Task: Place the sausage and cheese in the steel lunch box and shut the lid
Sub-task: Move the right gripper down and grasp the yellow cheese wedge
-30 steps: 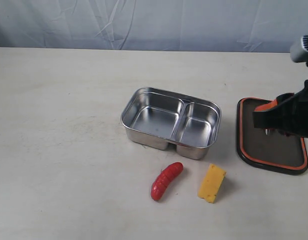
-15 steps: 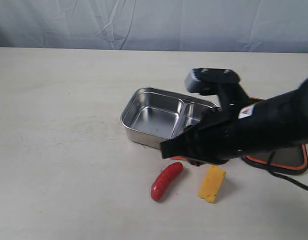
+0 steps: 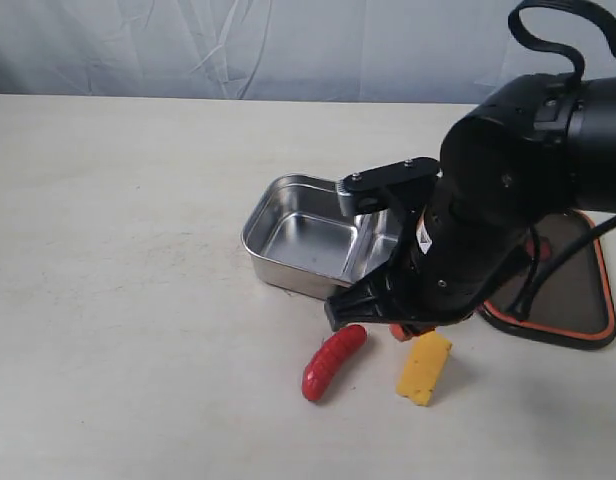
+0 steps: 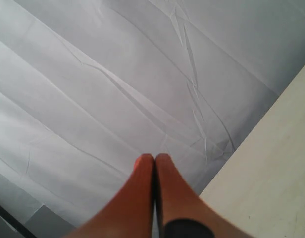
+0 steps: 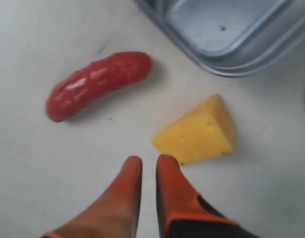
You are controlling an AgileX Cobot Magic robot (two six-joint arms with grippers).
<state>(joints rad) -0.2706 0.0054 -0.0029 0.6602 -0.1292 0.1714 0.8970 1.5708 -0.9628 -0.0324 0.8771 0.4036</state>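
Observation:
The red sausage (image 3: 334, 361) (image 5: 98, 82) and the yellow cheese (image 3: 424, 368) (image 5: 198, 131) lie side by side on the table, in front of the steel lunch box (image 3: 306, 238) (image 5: 227, 29), which holds nothing I can see. The dark lid (image 3: 580, 300) lies flat to the box's right. My right arm (image 3: 488, 220) reaches over the box's right side. My right gripper (image 5: 148, 161) hovers just short of the cheese, with a narrow gap between its fingers and nothing in it. My left gripper (image 4: 153, 157) is shut and empty and points at the grey backdrop.
The pale table (image 3: 118, 300) stretches to the left of the box. A grey cloth backdrop (image 3: 288, 45) hangs behind the table. The right arm's black cable (image 3: 548, 40) loops above it.
My right arm has swung in from over the lid at the right edge to above the box's front right. Its jaws have narrowed. The sausage, cheese, box and lid have not moved.

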